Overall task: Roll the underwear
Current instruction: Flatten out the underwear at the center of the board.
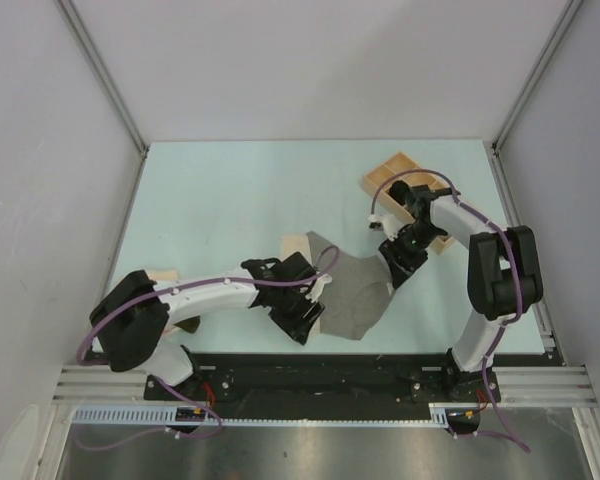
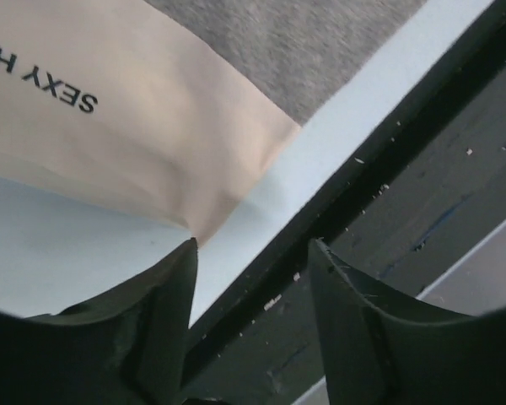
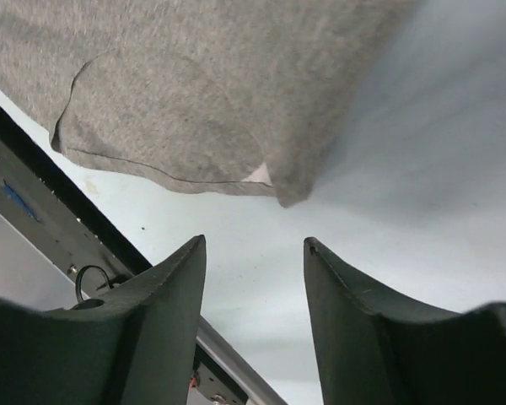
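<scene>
Grey underwear (image 1: 355,290) lies by the near edge — I see my left gripper (image 2: 253,249) and right gripper (image 3: 255,245) flanking it, jaws apart, both empty.

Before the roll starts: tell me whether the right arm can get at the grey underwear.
Probably yes: the right pincer, open, sits just short of a corner of the grey underwear, nothing between them.

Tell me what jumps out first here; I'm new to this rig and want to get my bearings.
The grey underwear lies spread near the table's front edge, its beige waistband printed with black letters. The left gripper and right gripper flank it, both open and holding nothing. A wooden tray sits at the far right.
</scene>
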`<act>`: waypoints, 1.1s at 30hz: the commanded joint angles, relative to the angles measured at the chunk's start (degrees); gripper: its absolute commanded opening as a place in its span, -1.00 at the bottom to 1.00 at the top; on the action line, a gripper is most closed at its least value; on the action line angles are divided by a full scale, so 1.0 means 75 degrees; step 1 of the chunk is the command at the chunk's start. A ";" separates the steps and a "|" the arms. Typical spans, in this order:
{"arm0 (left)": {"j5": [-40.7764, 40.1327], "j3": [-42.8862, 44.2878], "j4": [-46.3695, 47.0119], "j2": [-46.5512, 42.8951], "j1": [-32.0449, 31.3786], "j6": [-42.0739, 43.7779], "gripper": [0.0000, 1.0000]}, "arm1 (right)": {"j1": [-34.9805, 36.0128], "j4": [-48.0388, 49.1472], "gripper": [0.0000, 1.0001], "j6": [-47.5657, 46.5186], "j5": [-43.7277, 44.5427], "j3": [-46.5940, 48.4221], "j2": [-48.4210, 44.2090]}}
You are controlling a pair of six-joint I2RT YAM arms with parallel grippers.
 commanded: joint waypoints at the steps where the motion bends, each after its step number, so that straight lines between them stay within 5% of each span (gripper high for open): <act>1: 0.0168 0.0587 -0.0450 -0.0829 0.0307 0.0102 0.22 | -0.0329 0.0342 0.13 -0.0156 -0.0441 0.0370 -0.0556; 9: 0.0728 0.0541 0.1106 -0.1171 0.2591 -0.0250 0.36 | -0.0249 0.0665 0.15 0.0525 -0.1822 0.2813 0.1653; 15: 0.0648 0.0611 0.1331 -0.0971 0.2711 -0.0344 0.36 | 0.0350 0.0229 0.22 0.0606 -0.1122 0.4248 0.2923; 17: 0.0601 0.0424 0.1354 -0.1100 0.2722 -0.0379 0.36 | 0.0444 0.0134 0.32 0.0560 -0.0935 0.4215 0.3042; 18: 0.0566 0.0342 0.1412 -0.1158 0.2722 -0.0391 0.35 | 0.0467 0.0134 0.98 0.0536 -0.0852 0.4133 0.3007; 33: 0.0402 -0.0151 0.1448 -0.1803 0.2875 -0.0356 0.36 | 0.0198 0.0227 0.95 0.0055 -0.0664 0.1744 0.1788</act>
